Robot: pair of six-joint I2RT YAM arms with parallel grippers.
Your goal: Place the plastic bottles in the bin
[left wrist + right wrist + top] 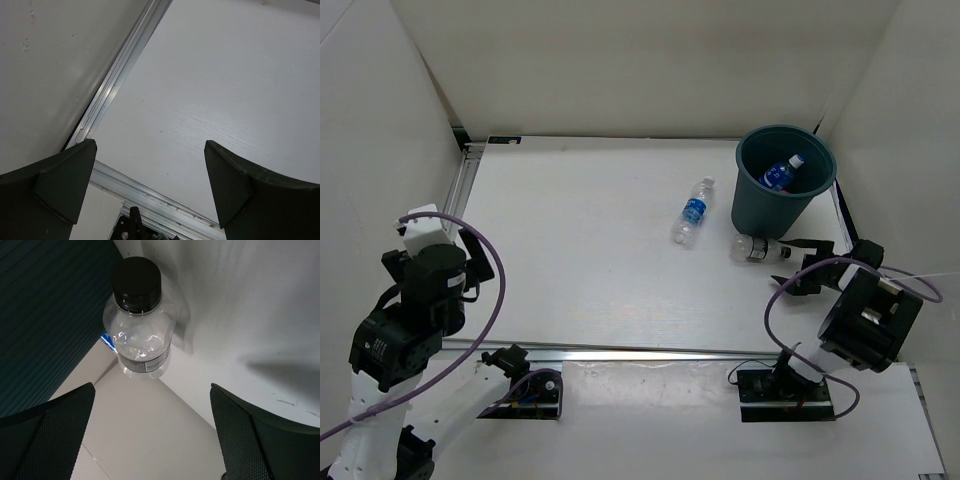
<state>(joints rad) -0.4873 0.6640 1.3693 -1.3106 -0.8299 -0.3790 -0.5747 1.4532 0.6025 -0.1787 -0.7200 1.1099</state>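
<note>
Nearest us, our left gripper [150,150] hangs spread wide over the table [225,75], holding nothing. Our right gripper [152,390], fingers equally spread, faces a dark-capped bottle [140,335] lying just beside the bin [50,315]. Farther out, a blue-labelled bottle [693,212] lies on the table, and a third bottle [782,173] rests inside the bin.

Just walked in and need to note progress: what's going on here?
The arms are putting plastic bottles into the teal bin. One blue-labelled bottle is already inside. The right gripper, open, faces a dark-capped bottle lying by the bin's base, not touching it. Another blue-labelled bottle lies on the table farther left. The left gripper is open, holding nothing.
</note>
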